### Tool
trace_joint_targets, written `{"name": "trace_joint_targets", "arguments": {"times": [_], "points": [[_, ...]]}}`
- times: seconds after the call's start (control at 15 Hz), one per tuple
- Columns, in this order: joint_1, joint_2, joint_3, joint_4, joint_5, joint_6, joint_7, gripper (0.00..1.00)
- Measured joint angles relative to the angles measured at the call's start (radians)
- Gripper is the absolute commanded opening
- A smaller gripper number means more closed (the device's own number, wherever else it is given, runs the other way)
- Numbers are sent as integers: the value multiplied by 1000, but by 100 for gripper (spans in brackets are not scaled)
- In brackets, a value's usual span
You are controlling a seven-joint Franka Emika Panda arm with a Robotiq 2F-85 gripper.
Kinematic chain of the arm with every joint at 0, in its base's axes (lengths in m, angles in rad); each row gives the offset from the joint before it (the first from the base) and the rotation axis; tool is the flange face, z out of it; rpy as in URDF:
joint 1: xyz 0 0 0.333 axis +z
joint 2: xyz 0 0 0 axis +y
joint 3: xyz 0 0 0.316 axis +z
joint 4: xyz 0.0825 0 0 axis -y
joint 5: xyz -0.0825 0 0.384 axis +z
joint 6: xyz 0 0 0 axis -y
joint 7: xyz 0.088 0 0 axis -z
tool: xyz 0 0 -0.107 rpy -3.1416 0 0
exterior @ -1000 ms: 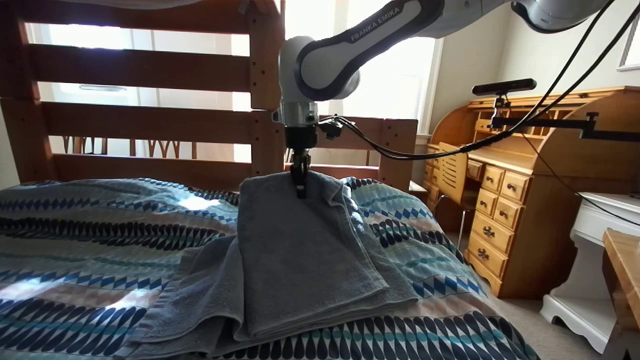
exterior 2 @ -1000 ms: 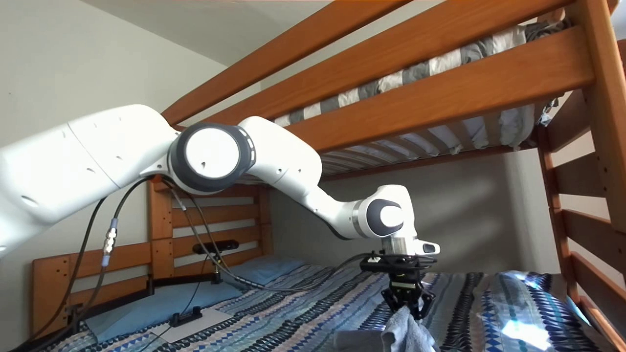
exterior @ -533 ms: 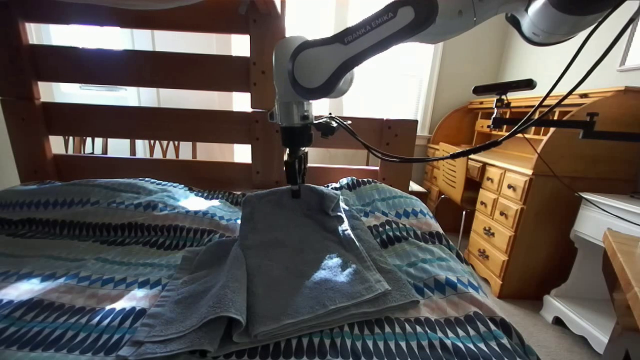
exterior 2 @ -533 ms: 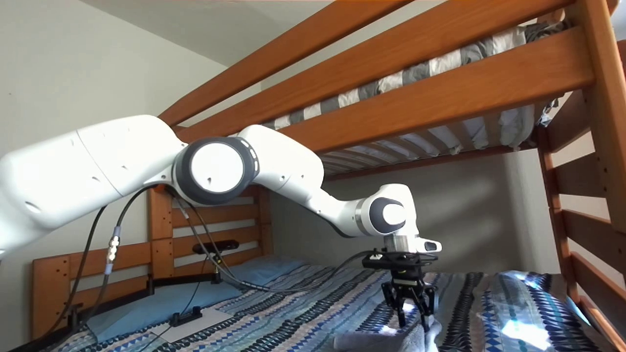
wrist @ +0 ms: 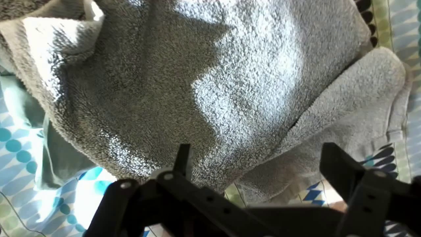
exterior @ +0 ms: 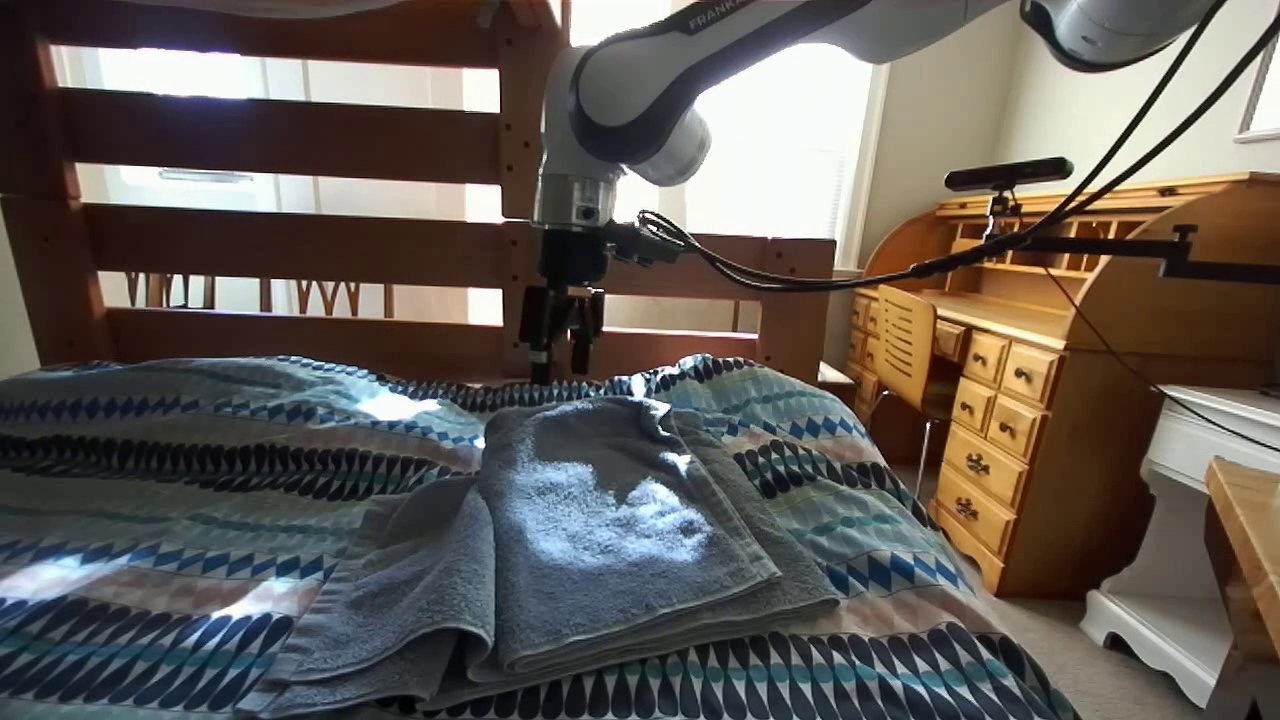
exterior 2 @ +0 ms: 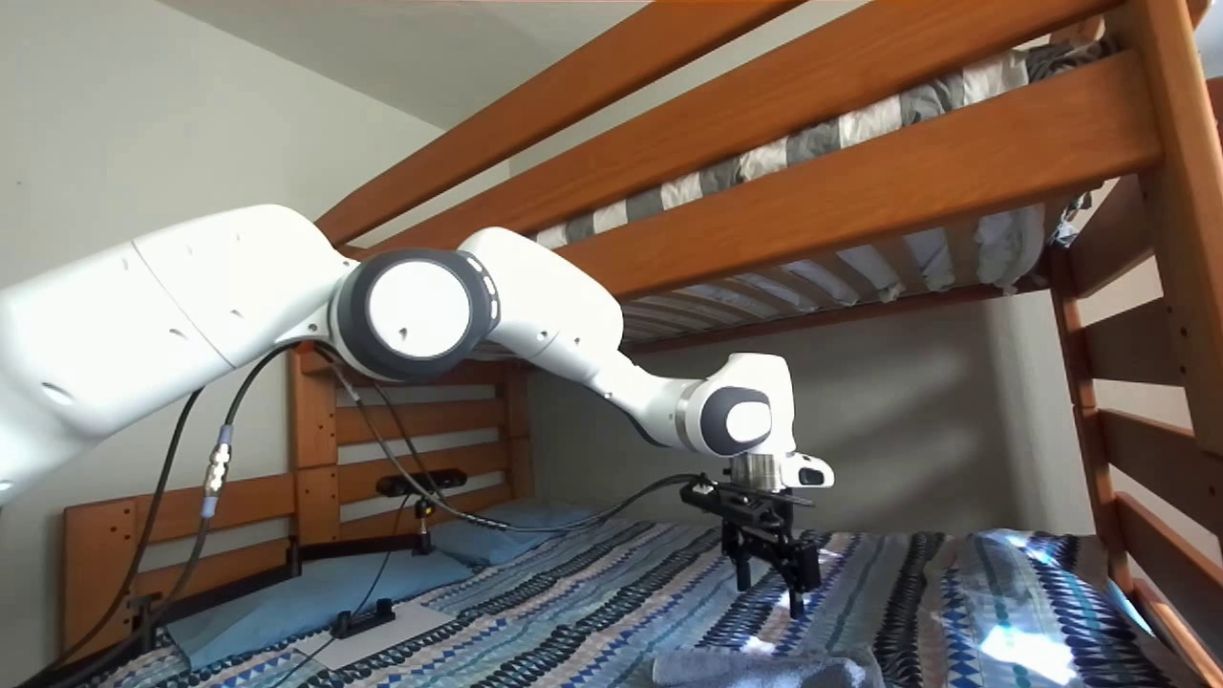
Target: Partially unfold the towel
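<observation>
Blue-grey, the towel [exterior: 570, 570] lies partly folded on the stripy bedspread [exterior: 160, 500] in an exterior view, with the gripper [exterior: 561, 372] near its far edge. Black fingers [exterior 2: 796, 602] point down over the bedspread in an exterior view. In the wrist view, they are spread wide apart, with the towel below.

We see blown-out glare in the window [exterior: 780, 150], dim backlit bed rails [exterior: 300, 240], sun patches whitening the towel [exterior: 590, 560], soft shadows across the wall [exterior 2: 879, 420], and near-black, slightly blurred fingers [wrist: 342, 171].
</observation>
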Motion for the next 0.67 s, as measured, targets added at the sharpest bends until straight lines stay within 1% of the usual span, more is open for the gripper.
{"name": "trace_joint_targets", "arguments": {"times": [0.27, 0.4, 0.53, 0.67], "points": [[-32, -33, -6, -167, 24, 309, 100, 100], [-48, -55, -25, -261, 26, 455, 154, 100], [-50, -87, -51, -349, 26, 510, 202, 100], [-44, -130, -71, -437, 26, 538, 252, 100]]}}
